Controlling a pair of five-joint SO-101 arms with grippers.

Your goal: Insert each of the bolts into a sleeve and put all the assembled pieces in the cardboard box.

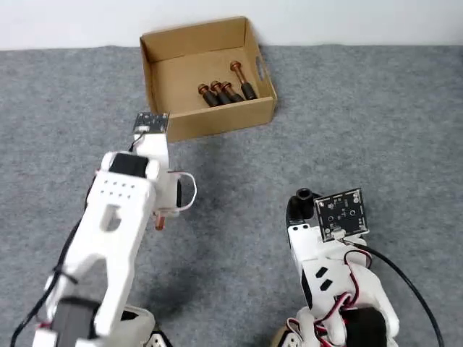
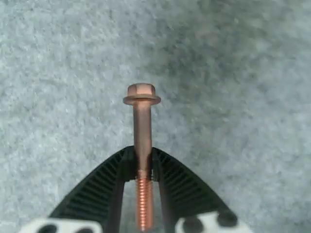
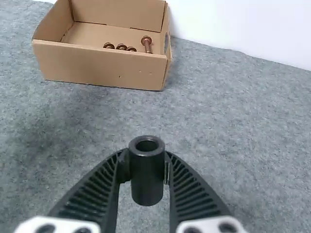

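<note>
- The grey, carpet-like table (image 1: pixel 376 144) carries everything; a white wall runs along its far edge.
- The left arm (image 1: pixel 119 210) rises from the near-left corner and leans toward the far edge. From overhead, its wrist board overlaps the box's near-left corner.
- The right arm (image 1: pixel 329 275) sits at the near edge, right of the middle and well apart from the box.
- The cardboard box (image 1: pixel 217 119) stands open at the far edge, about midway along it. In the right wrist view, bare grey surface lies between it (image 3: pixel 97 65) and my right gripper.
- Four assembled pieces (image 1: pixel 226 91), copper bolts in dark sleeves, lie together by the box's near wall. One leans against its right wall.
- The right gripper (image 3: pixel 146 160) is clamped on a black sleeve (image 3: pixel 146 187), held upright above the table with its bore facing up.
- The left gripper (image 2: pixel 142 158) pinches a copper bolt (image 2: pixel 142 121) by its shank just above the threads. The flanged hex head sticks out past the fingertips over bare table, left of the middle.
</note>
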